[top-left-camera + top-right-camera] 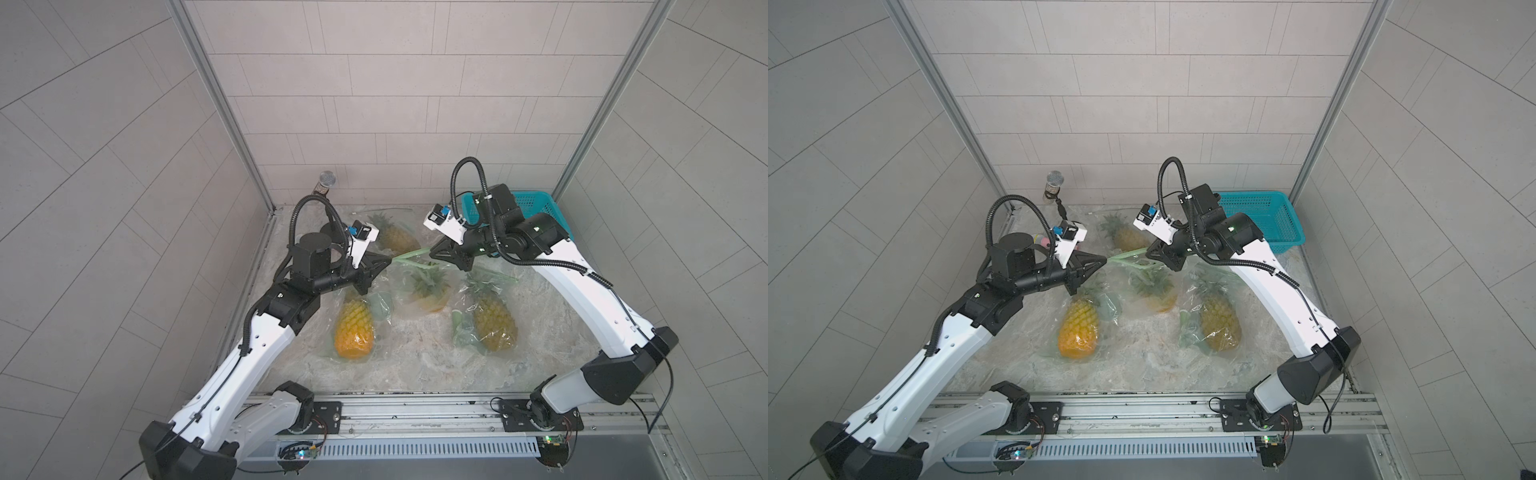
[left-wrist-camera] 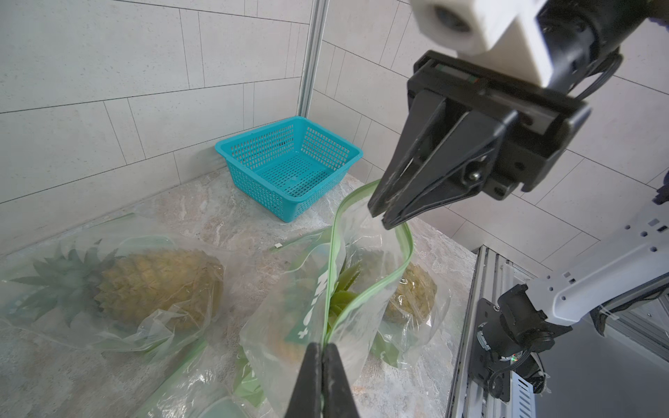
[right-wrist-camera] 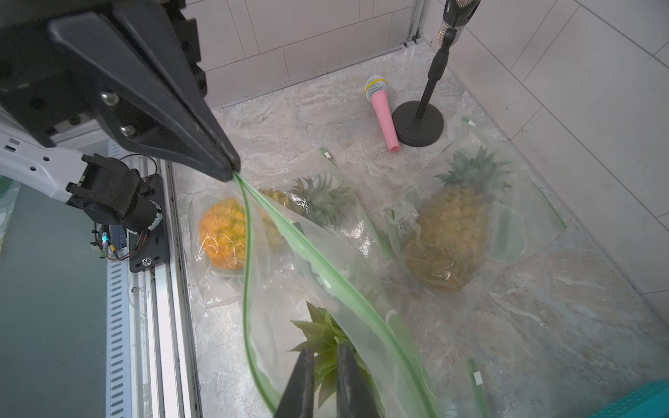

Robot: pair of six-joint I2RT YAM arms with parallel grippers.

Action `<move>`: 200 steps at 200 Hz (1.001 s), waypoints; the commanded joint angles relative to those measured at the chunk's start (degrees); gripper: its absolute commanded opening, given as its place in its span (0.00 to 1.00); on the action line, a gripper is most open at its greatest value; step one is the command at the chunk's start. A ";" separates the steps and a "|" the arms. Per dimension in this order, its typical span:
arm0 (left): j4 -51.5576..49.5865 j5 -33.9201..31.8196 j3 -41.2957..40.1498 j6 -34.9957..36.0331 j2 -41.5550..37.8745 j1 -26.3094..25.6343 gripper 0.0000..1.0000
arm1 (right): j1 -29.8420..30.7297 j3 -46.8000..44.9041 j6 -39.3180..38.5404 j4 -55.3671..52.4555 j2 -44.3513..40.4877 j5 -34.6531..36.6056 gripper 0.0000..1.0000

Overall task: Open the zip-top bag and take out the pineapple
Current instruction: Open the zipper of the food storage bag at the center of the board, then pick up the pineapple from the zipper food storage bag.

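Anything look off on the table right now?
A pink microphone lies on its side beside the base of the stand in the far left corner; it looks dropped and unrelated to the pineapples. Otherwise nothing is spilled or torn: the left hand pinches the bag at its seal, with the mouth partly open.

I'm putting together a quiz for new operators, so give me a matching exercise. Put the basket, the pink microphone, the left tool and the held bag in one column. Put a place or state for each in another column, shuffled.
1. basket
2. pink microphone
3. left tool
4. held bag

A. mouth parted, pineapple leaves showing
B. empty, in a corner
C. shut on the bag's green rim
D. lying flat beside the black stand

Pairs: 1-B, 2-D, 3-C, 4-A
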 commanded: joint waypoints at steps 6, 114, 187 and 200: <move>0.26 0.45 1.79 1.07 -0.55 0.22 0.00 | 1.47 2.49 -1.17 -3.35 2.03 2.62 0.13; -0.47 1.01 0.29 2.11 0.08 0.21 0.00 | 3.35 1.73 -4.51 -10.18 7.13 8.99 0.45; -0.39 1.10 -1.66 2.95 1.75 0.21 0.00 | 4.37 -2.19 -3.12 -3.86 8.08 11.66 0.54; -0.39 0.93 -1.81 3.06 1.81 0.21 0.00 | 4.54 -2.33 -2.93 -3.64 8.64 12.05 0.54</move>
